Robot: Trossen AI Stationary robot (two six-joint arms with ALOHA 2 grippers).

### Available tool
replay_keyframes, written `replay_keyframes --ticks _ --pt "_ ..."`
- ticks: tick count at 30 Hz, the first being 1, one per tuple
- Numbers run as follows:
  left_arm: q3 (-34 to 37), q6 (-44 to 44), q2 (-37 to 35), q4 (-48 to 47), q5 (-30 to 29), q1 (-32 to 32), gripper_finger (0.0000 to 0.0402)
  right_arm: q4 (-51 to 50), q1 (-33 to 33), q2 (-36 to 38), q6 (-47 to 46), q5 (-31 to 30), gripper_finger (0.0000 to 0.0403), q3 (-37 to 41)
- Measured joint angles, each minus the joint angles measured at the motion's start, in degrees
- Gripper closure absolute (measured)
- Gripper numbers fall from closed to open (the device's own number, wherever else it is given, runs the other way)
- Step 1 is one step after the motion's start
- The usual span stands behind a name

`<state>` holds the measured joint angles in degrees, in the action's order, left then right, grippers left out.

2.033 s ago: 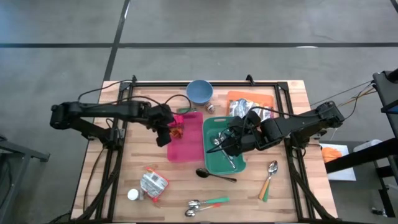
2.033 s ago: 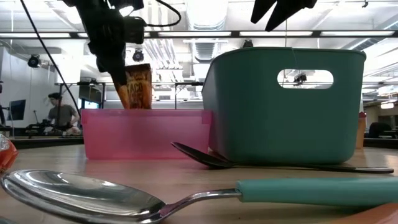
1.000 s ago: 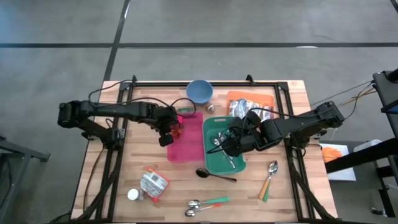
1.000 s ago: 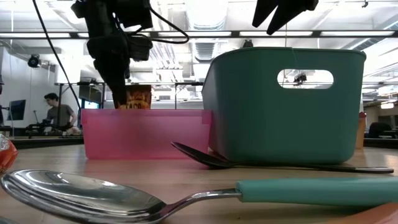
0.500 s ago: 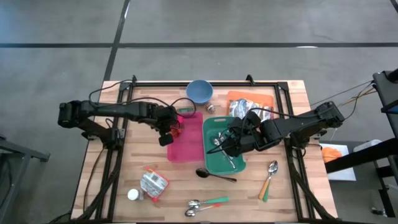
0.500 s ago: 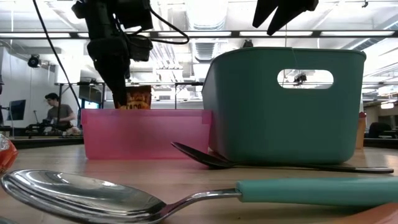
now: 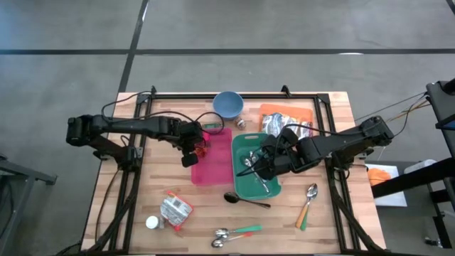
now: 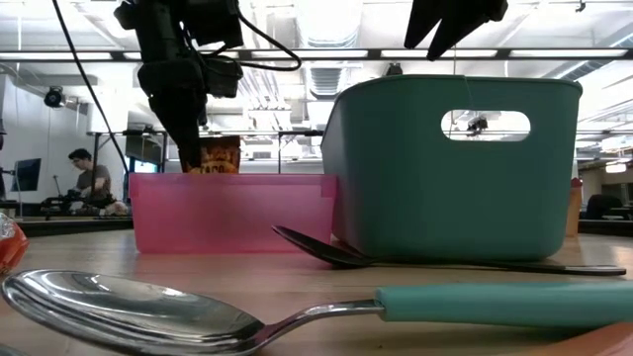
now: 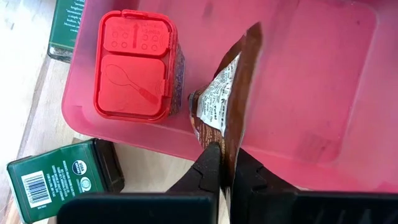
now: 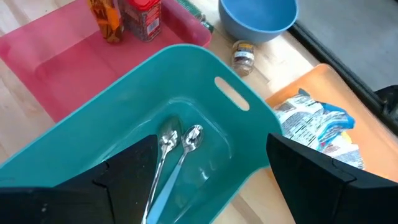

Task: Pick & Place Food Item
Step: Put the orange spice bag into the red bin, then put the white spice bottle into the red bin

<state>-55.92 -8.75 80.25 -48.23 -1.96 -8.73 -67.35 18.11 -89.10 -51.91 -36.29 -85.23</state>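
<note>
While the left hand [image 9: 225, 163] is clamped on the brown food pouch [image 9: 227, 106], the pouch is held upright inside the pink bin [image 9: 311, 81], just beside the red-lidded jar [image 9: 135, 65]. For a clean release, the pouch's lower edge should be rested on the bin floor and the fingers parted slowly, so the jar is not knocked. Over the teal basket [image 7: 274, 186] the right hand [image 10: 208, 168] is held wide open, empty.

The brown food packet [image 9: 231, 106] stands on edge inside my pink bin [image 9: 323, 93], pinched at its top edge by my left gripper [image 9: 226, 167], just beside a red-lidded spice jar [image 9: 137, 65].
</note>
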Motion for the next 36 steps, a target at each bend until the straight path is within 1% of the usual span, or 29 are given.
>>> replay_keyframes --ticks 8,13,24,28,36 --pt "0.0 0.0 0.0 -0.1 0.0 0.0 0.0316 0.2 0.0 0.0 -0.2 0.8 0.0105 0.5" --pt "0.0 0.0 0.0 -0.1 0.0 0.0 0.0285 0.2 0.0 0.0 -0.2 0.8 0.0105 0.5" --pt "-2.8 -0.4 0.0 -2.0 0.0 0.0 0.0250 0.2 0.0 0.0 0.0 0.8 0.0105 0.5" --pt "-4.0 -0.4 0.0 -2.8 0.0 0.0 0.0245 0.2 0.0 0.0 0.0 0.8 0.0105 0.5" --pt "-7.5 -0.5 -0.1 -11.3 0.0 0.0 0.0244 0.2 0.0 0.0 -0.2 0.8 0.0105 0.5"
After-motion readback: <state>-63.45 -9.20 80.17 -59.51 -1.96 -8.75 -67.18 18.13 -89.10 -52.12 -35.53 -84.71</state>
